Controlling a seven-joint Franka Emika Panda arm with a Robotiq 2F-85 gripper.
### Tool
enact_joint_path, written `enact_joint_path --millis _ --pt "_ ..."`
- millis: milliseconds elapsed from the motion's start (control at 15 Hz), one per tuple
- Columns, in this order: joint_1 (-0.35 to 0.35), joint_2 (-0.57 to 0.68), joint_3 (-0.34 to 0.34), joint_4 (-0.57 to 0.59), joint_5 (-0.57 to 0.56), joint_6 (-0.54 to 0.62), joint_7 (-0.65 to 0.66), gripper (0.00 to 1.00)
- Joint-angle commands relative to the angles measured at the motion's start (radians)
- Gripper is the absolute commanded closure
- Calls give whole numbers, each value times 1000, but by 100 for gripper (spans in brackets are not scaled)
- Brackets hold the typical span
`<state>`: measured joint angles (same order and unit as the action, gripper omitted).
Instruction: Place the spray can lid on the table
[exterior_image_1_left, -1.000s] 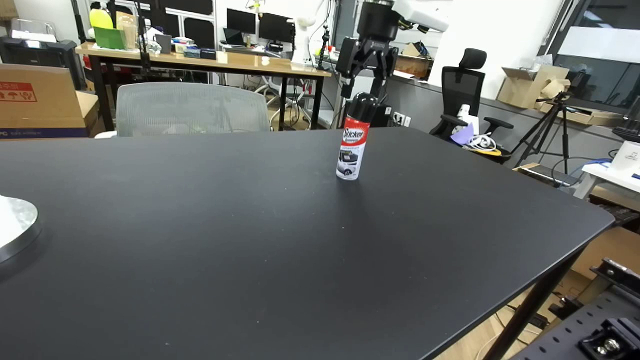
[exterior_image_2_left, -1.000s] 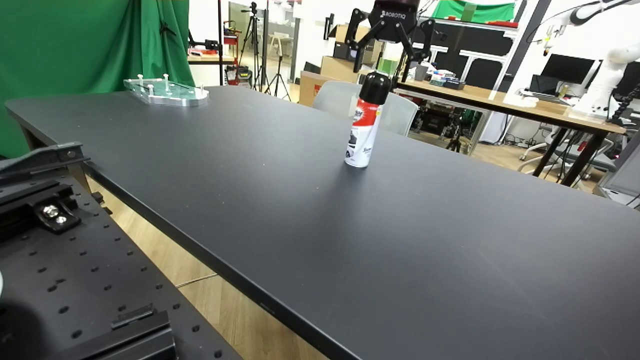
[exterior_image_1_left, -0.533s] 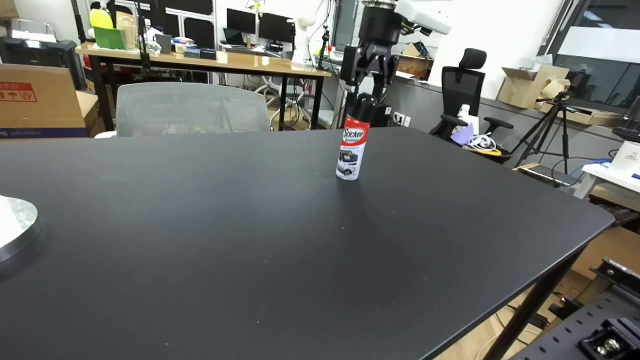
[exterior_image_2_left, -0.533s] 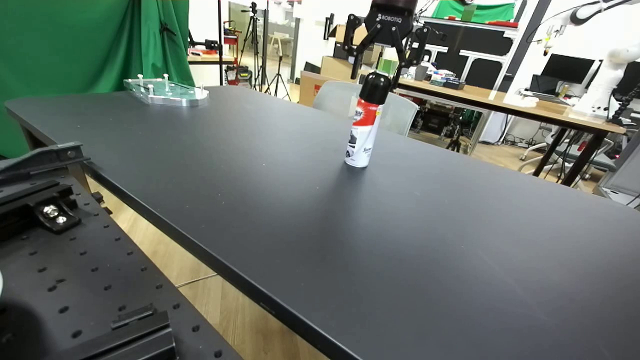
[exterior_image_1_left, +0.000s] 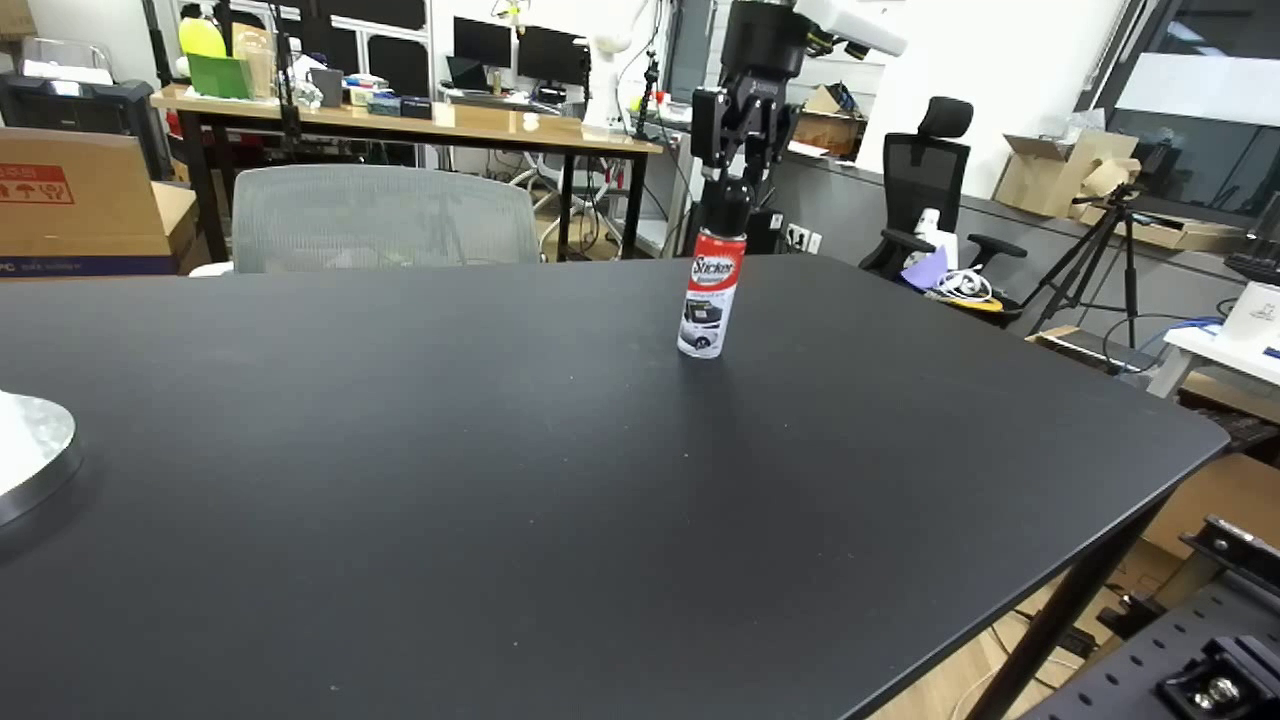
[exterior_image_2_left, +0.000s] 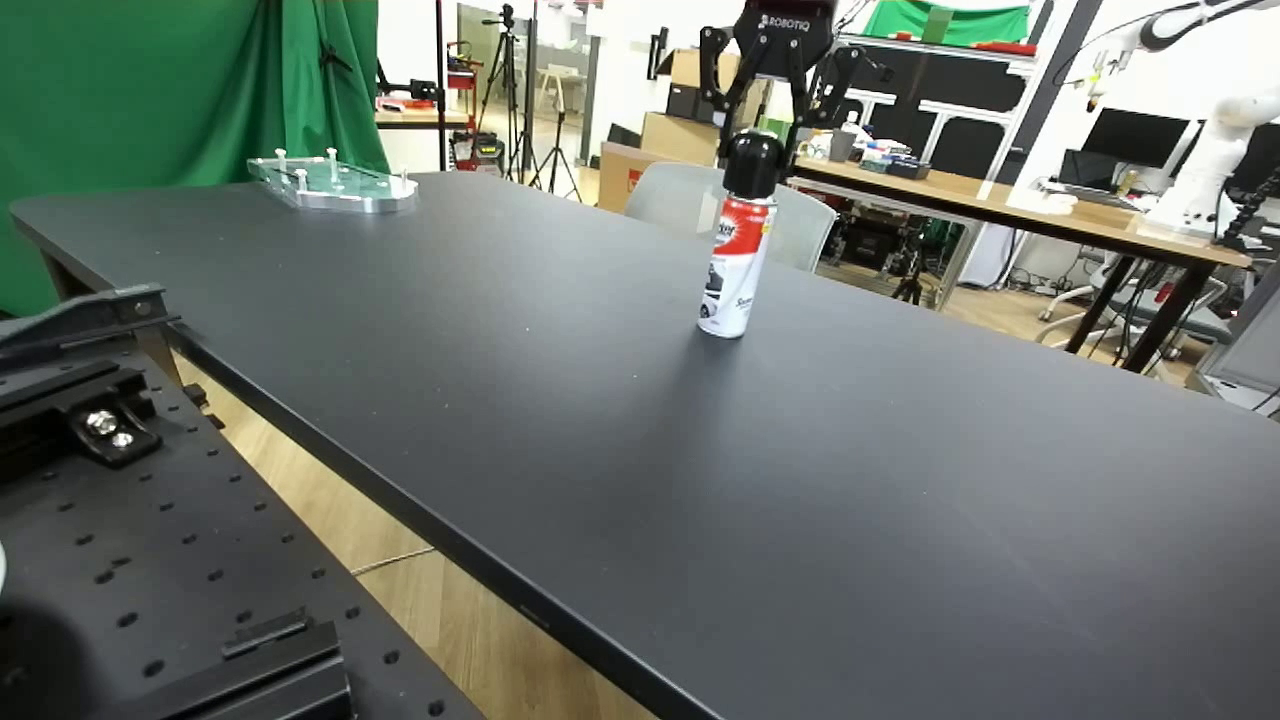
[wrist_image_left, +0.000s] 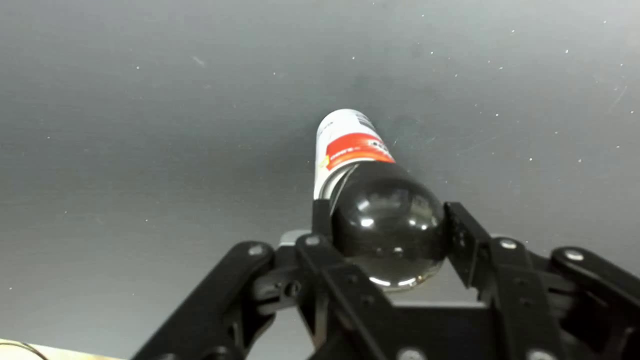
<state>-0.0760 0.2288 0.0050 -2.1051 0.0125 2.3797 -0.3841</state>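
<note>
The spray can, white with a red band, stands on the black table in both exterior views. Its glossy black lid sits at the top and looks slightly askew. In the wrist view a strip of the can's pale rim shows along one side of the lid. My gripper comes down from above, shut on the lid with one finger on each side. In an exterior view the gripper partly merges with the dark lid. Whether the lid is loose from the can, I cannot tell.
A clear plate with pegs rests at the table's far corner. A grey chair stands behind the table's edge. A perforated black mount lies beside the near edge.
The jaws have closed from wide open onto the lid. The can has shifted slightly to the right in both exterior views, and a light rim now shows below the lid.
</note>
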Motion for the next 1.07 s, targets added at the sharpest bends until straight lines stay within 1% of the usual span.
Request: enact_joint_path --millis 0,200,400,667,1000 --pt "21 -78 -13 -45 -77 4 71 67" --pt "28 -103 -5 -46 -96 -13 75 67" --pt "45 -101 5 -37 -99 -24 63 67" --pt "75 -68 22 -33 -109 -9 64 67" --pt "113 12 34 -24 -167 14 89 67"
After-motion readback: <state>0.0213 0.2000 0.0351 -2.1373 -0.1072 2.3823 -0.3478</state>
